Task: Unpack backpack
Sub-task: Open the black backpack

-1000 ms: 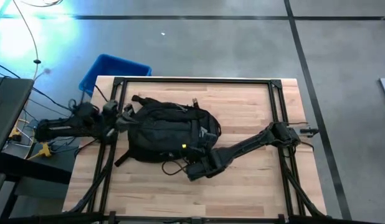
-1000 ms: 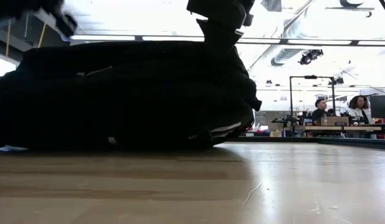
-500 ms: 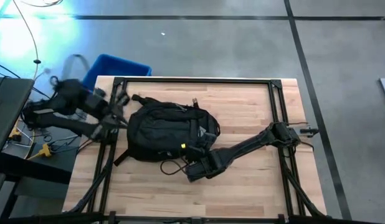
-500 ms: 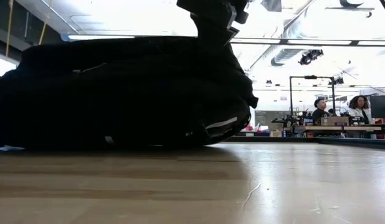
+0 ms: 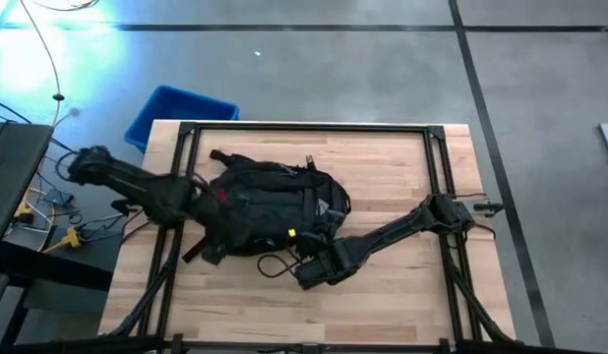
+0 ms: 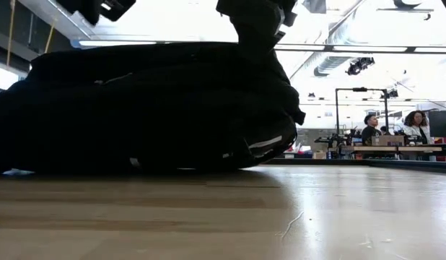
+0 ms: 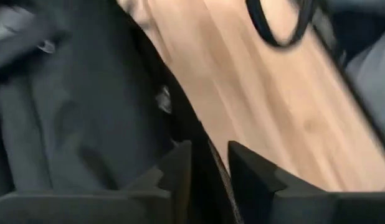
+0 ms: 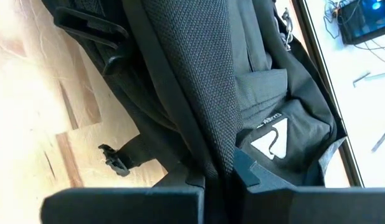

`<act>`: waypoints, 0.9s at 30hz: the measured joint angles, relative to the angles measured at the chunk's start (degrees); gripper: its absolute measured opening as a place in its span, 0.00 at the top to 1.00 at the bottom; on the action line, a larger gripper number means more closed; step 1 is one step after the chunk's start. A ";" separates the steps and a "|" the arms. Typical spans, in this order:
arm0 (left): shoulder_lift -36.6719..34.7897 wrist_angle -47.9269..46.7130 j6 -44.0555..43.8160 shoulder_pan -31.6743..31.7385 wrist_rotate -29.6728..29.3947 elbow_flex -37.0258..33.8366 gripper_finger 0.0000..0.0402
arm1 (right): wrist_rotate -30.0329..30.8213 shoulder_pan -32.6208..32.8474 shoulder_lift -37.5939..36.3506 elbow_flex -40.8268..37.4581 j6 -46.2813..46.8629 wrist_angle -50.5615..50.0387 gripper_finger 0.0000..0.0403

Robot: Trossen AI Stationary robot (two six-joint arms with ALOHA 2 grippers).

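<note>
The black backpack (image 5: 270, 202) lies on its side on the left half of the wooden table, filling the left of the low view (image 6: 151, 108). My left gripper (image 5: 213, 197) hovers over the backpack's left end, pointing steeply down. It is open (image 7: 210, 168), with a dark edge of the backpack (image 7: 68, 112) in the gap between its fingers. My right gripper (image 5: 306, 261) sits at the backpack's near right side, shut on a mesh shoulder strap (image 8: 211, 93). My left gripper stands astride a dark edge of the backpack; I cannot tell whether it touches it. My right gripper pinches the mesh shoulder strap (image 8: 218, 163) between its two fingers. It comes slanting down from the table's right. The strap runs on away from the fingers, over the backpack's body.
A blue bin (image 5: 176, 113) stands off the table's far left corner. A black frame (image 5: 304, 128) runs round the table edges. A thin cord loop (image 5: 273, 264) lies near the right gripper. Bare wood lies to the right and near. People (image 6: 414, 123) sit far behind the table.
My left arm has swung up and away toward the blue bin. It has then come back right and down over the backpack's left end, tipping from level to steeply downward. My right gripper has kept its place on the strap.
</note>
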 joint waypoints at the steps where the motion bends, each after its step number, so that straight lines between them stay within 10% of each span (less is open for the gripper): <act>1: 1.76 -1.25 0.38 -1.23 -3.25 0.82 0.68 | 0.02 0.00 0.00 0.00 0.00 0.00 1.00; 6: 7.95 -0.66 -0.51 -5.32 -19.34 2.91 0.53 | 0.00 0.04 -0.02 0.00 0.97 0.02 1.00; 12: 13.40 -0.61 -6.38 -5.58 -19.67 2.96 0.51 | 0.04 1.00 -0.01 0.00 1.31 -0.11 1.00; 20: 16.29 -0.90 -9.11 -4.81 -20.75 2.96 0.95 | 2.41 3.92 -0.02 0.00 1.07 -1.17 1.00; 27: 14.80 -1.89 -13.92 -5.31 -25.21 6.51 0.99 | 6.65 6.54 -0.03 0.00 2.61 -3.29 0.99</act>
